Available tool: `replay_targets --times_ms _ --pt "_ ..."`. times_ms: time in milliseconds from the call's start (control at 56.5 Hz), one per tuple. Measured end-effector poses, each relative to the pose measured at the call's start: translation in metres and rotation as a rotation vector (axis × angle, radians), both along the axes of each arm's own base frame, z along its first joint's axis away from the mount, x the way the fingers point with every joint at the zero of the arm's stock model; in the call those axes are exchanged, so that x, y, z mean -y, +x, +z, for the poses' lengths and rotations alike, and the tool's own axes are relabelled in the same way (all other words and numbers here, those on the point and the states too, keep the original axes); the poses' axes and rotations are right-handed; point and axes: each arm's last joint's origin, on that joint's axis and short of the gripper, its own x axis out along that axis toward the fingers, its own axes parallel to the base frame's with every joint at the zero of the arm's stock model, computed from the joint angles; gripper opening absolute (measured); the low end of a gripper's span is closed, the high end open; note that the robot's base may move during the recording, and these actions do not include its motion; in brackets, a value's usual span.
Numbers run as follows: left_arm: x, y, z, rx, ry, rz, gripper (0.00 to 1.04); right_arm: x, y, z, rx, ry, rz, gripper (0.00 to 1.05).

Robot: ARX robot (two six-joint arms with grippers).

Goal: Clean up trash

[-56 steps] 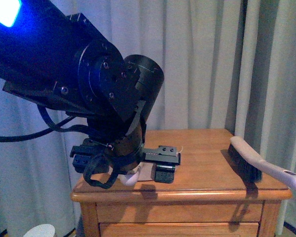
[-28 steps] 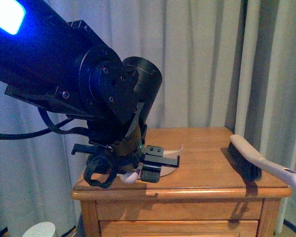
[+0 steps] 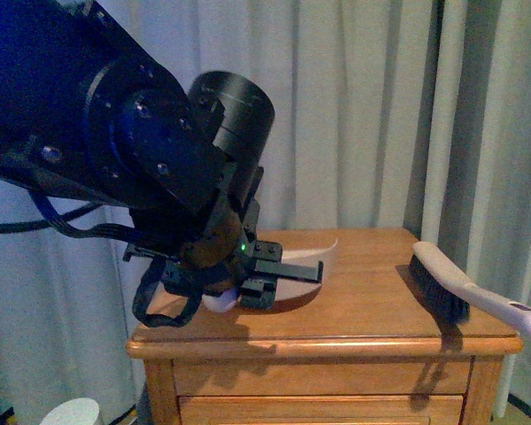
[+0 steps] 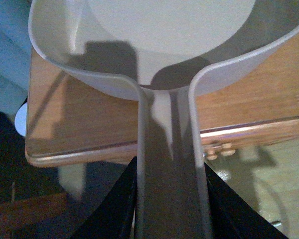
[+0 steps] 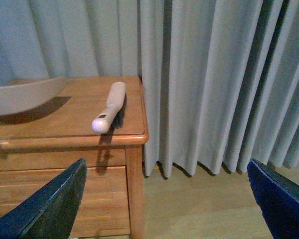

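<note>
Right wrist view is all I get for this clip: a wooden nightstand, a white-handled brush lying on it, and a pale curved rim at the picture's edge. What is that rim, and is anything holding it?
Observer: It is a pale beige plastic dustpan. The left gripper is shut on its long handle, holding the pan over the nightstand's top.
Operator: Is any crumpled paper in it?
Observer: None shows in the part of the pan that the left wrist view catches. The far side of the pan is cut off there, so I cannot rule it out.
</note>
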Motion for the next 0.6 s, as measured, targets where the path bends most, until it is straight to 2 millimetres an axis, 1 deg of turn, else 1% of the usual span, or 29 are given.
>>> replay_targets --times_ms 53,124,142,213,230,266,319,407,478,549,602 --pt "-0.007 -0.007 0.016 0.089 -0.039 -0.017 0.29 0.000 0.000 0.000 0.000 0.000 0.000 0.97" --pt "-0.023 -0.021 0.045 0.248 -0.124 -0.036 0.29 0.000 0.000 0.000 0.000 0.000 0.000 0.97" --pt "-0.029 -0.028 0.054 0.305 -0.137 -0.041 0.29 0.000 0.000 0.000 0.000 0.000 0.000 0.97" --pt "-0.047 -0.048 0.077 0.441 -0.191 -0.067 0.29 0.000 0.000 0.000 0.000 0.000 0.000 0.97" --pt "-0.049 -0.051 0.080 0.457 -0.192 -0.074 0.29 0.000 0.000 0.000 0.000 0.000 0.000 0.97" --pt "-0.058 -0.064 0.090 0.514 -0.201 -0.082 0.29 0.000 0.000 0.000 0.000 0.000 0.000 0.97" --pt "-0.067 -0.077 0.097 0.570 -0.204 -0.095 0.29 0.000 0.000 0.000 0.000 0.000 0.000 0.97" --pt "-0.089 -0.105 0.110 0.669 -0.206 -0.121 0.29 0.000 0.000 0.000 0.000 0.000 0.000 0.97" --pt "-0.103 -0.122 0.113 0.723 -0.189 -0.133 0.29 0.000 0.000 0.000 0.000 0.000 0.000 0.97" --pt "-0.126 -0.145 0.113 0.781 -0.171 -0.129 0.29 0.000 0.000 0.000 0.000 0.000 0.000 0.97" --pt "-0.148 -0.170 0.111 0.833 -0.153 -0.095 0.29 0.000 0.000 0.000 0.000 0.000 0.000 0.97"
